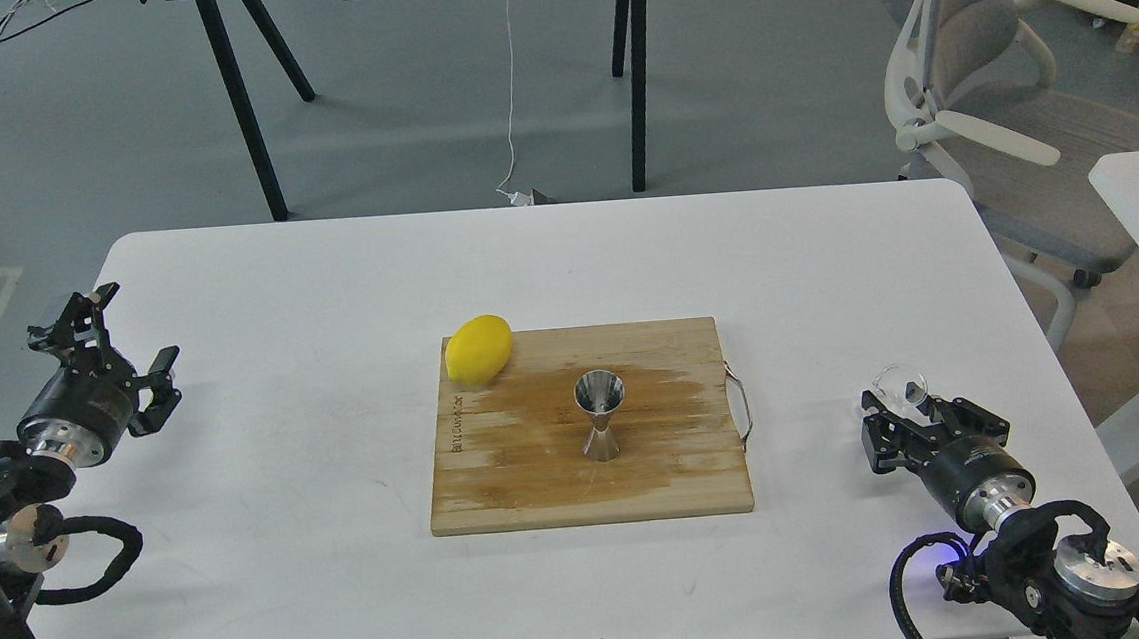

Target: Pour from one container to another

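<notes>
A lemon lies on the board's 10 o'clock corner, apart from the steel jigger standing upright at the centre. At 3 o'clock, the right pincer grips the clear cup over the table. At 9 o'clock, the left pincer gapes empty.

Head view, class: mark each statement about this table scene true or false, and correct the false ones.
1. The steel jigger stands upright on the wooden cutting board. True.
2. The lemon lies at the board's near right corner. False: at its far left corner.
3. The right gripper is at the clear glass cup. True.
4. The left gripper holds the jigger. False: its jaws are open and empty, away from the board.
</notes>
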Controlling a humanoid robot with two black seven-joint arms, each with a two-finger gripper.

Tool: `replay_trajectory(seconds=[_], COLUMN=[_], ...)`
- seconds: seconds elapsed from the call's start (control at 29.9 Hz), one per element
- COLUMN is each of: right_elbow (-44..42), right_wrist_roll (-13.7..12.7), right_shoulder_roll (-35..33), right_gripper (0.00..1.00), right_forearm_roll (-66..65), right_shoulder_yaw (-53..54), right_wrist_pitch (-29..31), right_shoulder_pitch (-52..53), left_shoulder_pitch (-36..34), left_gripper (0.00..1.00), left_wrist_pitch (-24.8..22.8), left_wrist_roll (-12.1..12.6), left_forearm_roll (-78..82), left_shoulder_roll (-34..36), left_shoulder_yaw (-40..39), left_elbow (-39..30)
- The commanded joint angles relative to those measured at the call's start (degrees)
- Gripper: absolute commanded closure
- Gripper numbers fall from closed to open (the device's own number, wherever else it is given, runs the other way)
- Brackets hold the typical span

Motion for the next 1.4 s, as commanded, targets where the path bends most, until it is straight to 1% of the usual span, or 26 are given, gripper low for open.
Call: replay_trajectory(seconds=[0.0,0.9,1.1,1.14,1.24,1.27,1.3,1.37], right_elbow=[-0.1,0.5,0.5,0.5,0.5,0.6,0.6,0.6], right_wrist_roll=[0.0,0.4,0.6,0.6,0.6,0.6,0.6,0.6], right_shoulder_roll=[0.0,0.1,0.1,0.1,0.1,0.1,0.1,0.1], right_gripper=[0.03,0.01,0.05,0.06,0.22,0.28,0.37,0.53], right_forearm_roll=[0.0,0.0,0.0,0.0,0.0,0.0,0.0,-0.1], right_shoulder_yaw=[0.0,-0.1,-0.2,-0.2,-0.2,-0.3,-0.3,-0.3], right_wrist_pitch=[0.1,1.3,1.0,1.0,1.1,1.1,1.2,1.3], right_shoulder_pitch=[0.0,-0.5,-0.5,-0.5,-0.5,-0.5,-0.5,-0.5], left_shoulder_pitch=[0.0,0.1,0.1,0.1,0.1,0.1,0.1,0.1], left_gripper=[0.01,0.01,0.01,0.01,0.01,0.01,0.01,0.01], left_wrist_pitch=[0.0,0.0,0.0,0.0,0.0,0.0,0.0,0.0], left_wrist_roll=[0.0,0.0,0.0,0.0,0.0,0.0,0.0,0.0], left_forearm_roll=[0.0,0.0,0.1,0.1,0.1,0.0,0.1,0.1], left_shoulder_roll=[0.0,-0.2,-0.2,-0.2,-0.2,-0.2,-0.2,-0.2], left_shoulder_yaw=[0.0,0.0,0.0,0.0,0.0,0.0,0.0,0.0], left_elbow=[0.0,0.0,0.0,0.0,0.0,0.0,0.0,0.0])
